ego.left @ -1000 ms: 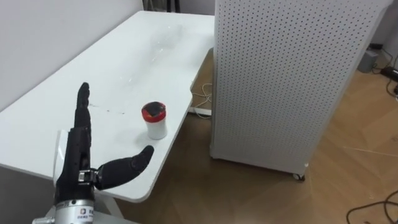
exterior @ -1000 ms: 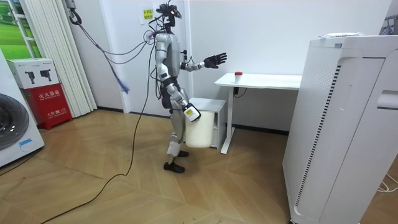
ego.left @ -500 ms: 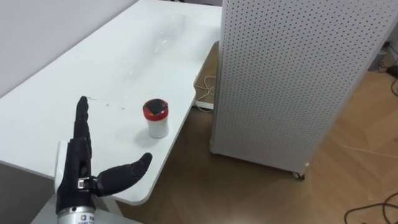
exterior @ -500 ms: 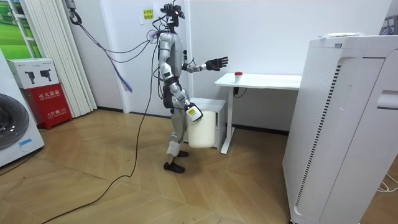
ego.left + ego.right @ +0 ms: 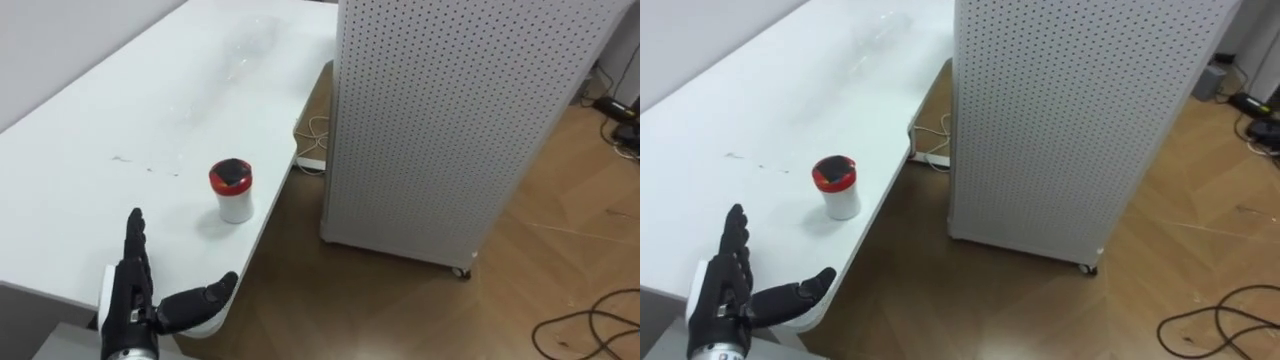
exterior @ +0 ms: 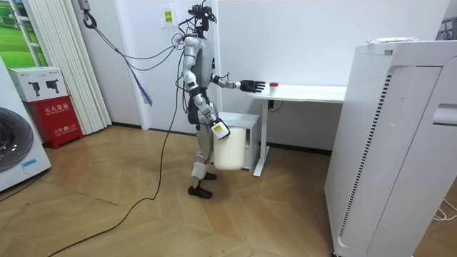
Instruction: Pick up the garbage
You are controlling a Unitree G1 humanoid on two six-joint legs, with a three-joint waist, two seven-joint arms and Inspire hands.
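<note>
The cup (image 5: 232,190), small and white with a red lid that had a dark centre, stood upright on the table (image 5: 120,110), close to the table's long edge on the robot's right and not far from the near end. Nothing touched it, and what it held under the lid could not be seen.

The left hand (image 5: 135,300) hung over the table's near end, short of the cup and apart from it. Its fingers were straight and together, pointing along the table toward the far end, the thumb spread wide to the robot's right – an open hand with nothing in it.

Off the table's right edge, across a strip of wooden floor (image 5: 300,300), stood a tall white cabinet (image 5: 450,120) with perforated sides.

In the room view the robot stood upright at the table's end, its left arm stretched out level over the tabletop toward the cup. The right hand (image 6: 218,130) was down at its side – right at the rim of a white bin (image 6: 230,153) that hung beside the table's leg. That hand gripped the bin; what lay in the bin could not be told.
</note>
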